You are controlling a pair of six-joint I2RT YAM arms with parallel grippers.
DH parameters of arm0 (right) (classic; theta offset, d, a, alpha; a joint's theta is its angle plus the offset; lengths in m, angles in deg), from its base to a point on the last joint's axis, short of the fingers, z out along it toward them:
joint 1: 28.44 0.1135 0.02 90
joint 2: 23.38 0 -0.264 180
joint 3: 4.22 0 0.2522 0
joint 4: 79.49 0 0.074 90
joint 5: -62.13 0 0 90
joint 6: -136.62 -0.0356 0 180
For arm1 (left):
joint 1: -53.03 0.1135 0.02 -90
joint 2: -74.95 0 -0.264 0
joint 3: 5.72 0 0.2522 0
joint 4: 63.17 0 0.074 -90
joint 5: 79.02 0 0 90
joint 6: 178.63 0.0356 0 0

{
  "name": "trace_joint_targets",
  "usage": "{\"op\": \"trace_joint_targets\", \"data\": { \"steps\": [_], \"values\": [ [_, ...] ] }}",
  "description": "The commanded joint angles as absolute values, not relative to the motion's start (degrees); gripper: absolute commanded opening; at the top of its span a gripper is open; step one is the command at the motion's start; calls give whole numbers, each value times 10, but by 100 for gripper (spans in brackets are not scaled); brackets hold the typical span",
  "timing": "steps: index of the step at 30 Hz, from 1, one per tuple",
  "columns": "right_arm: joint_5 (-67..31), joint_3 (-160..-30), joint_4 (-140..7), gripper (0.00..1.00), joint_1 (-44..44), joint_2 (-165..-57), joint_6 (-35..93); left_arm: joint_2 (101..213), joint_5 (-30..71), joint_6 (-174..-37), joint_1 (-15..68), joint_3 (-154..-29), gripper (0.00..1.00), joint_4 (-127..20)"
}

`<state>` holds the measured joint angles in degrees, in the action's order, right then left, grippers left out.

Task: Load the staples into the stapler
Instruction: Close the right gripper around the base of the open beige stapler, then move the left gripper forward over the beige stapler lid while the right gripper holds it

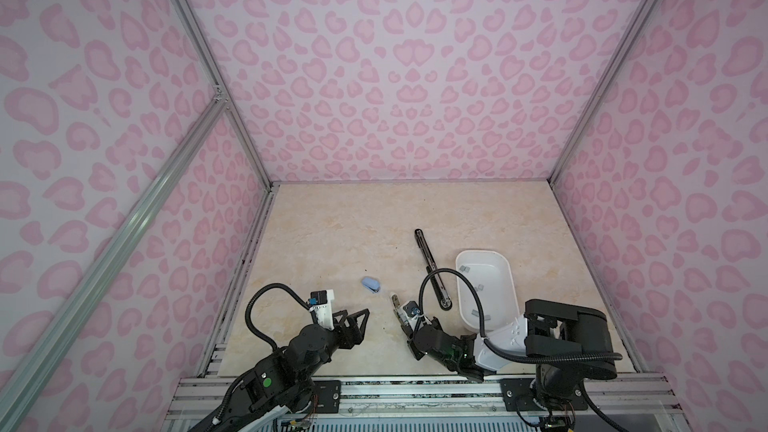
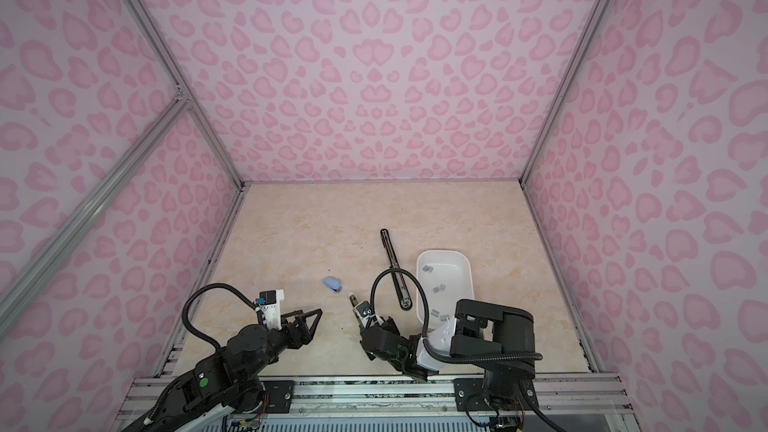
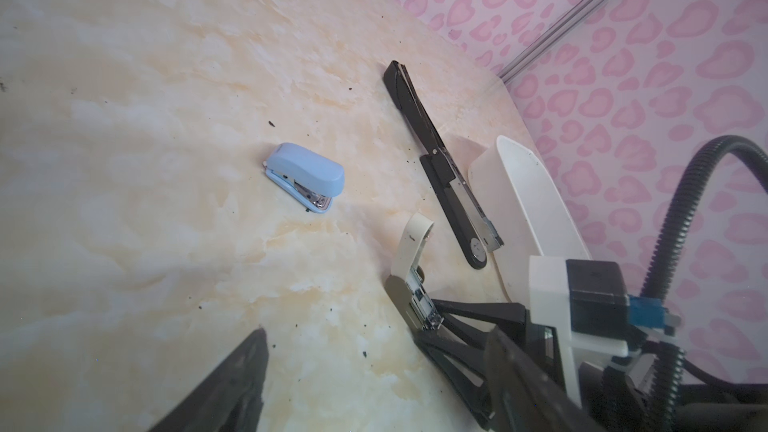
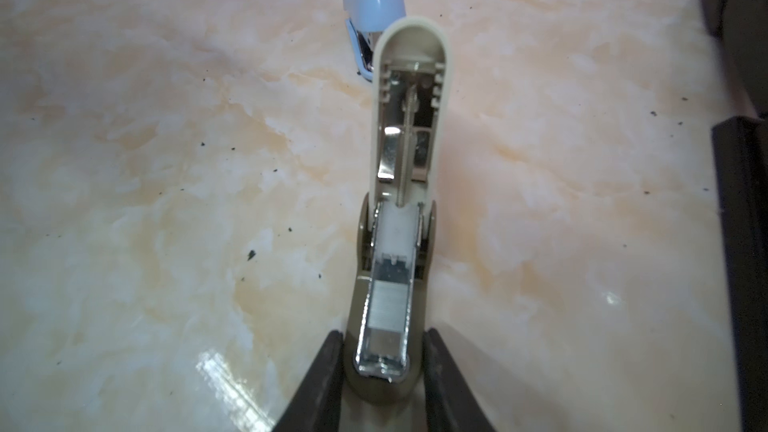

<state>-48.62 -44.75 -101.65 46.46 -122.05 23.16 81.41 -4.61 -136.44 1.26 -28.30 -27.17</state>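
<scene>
At centre front, the right gripper [image 4: 383, 344] clamped the seemingly light, rigid beige stapler [image 4: 395, 238] by its base flanks (judged a sound hold); the left gripper [image 1: 359, 320] hung open, empty.

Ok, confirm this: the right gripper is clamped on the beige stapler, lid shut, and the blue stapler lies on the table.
Not quite: the lid is swung open, not shut; the right wrist view shows the bare magazine. The rest holds: the right gripper is clamped on the beige stapler, and the blue stapler lies on the table.
</scene>
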Motion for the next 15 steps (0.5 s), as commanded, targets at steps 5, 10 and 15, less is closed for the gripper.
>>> {"op": "trace_joint_targets", "data": {
  "steps": [5, 10, 15],
  "values": [
    [-474, -418, -1034, 39, 466, -1220, 248, 911, -59, -1363, 13, -291, 81, -344],
    [-475, -416, -1035, 38, 470, -1223, 245, 956, -58, -1360, 14, -286, 80, -391],
    [-490, -410, -1047, 35, 470, -1223, 249, 1021, -58, -1349, 13, -295, 78, -438]
  ]
}}
